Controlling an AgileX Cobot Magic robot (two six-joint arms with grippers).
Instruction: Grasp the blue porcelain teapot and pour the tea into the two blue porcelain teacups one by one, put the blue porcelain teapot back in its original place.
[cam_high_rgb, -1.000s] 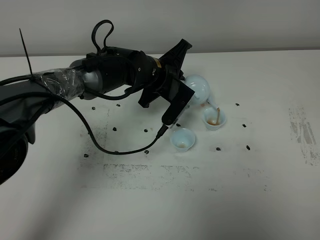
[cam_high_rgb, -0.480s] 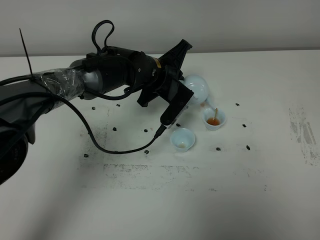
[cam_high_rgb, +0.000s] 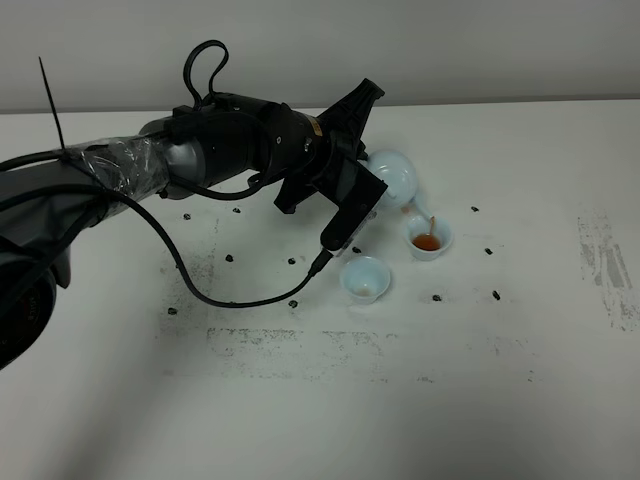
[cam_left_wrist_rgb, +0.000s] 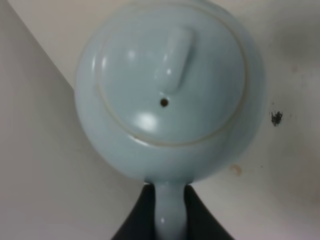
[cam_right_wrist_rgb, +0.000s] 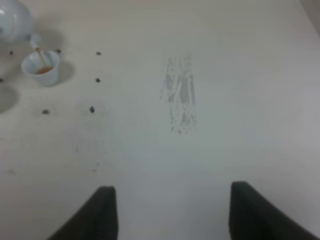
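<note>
Counter (cam_high_rgb: 300, 400) surface spreads white and scuffed under everything, dotted with small dark specks (cam_high_rgb: 229, 258). The black left arm (cam_high_rgb: 200, 155) reaches across it from the left, and the left end effector (cam_left_wrist_rgb: 170, 215) pinches the handle of the blue porcelain teapot (cam_high_rgb: 397, 178). That teapot hangs tilted above the counter, lid on, with its spout lowered over the farther teacup (cam_high_rgb: 428, 238). The right end effector (cam_right_wrist_rgb: 170, 215) hovers with its fingers about half open, holding nothing, well apart from the crockery. The nearer teacup (cam_high_rgb: 366, 279) stands near the farther one and is faintly tinted inside. A thin brown stream of tea (cam_high_rgb: 432, 221) falls into the farther teacup, which holds amber liquid.
</note>
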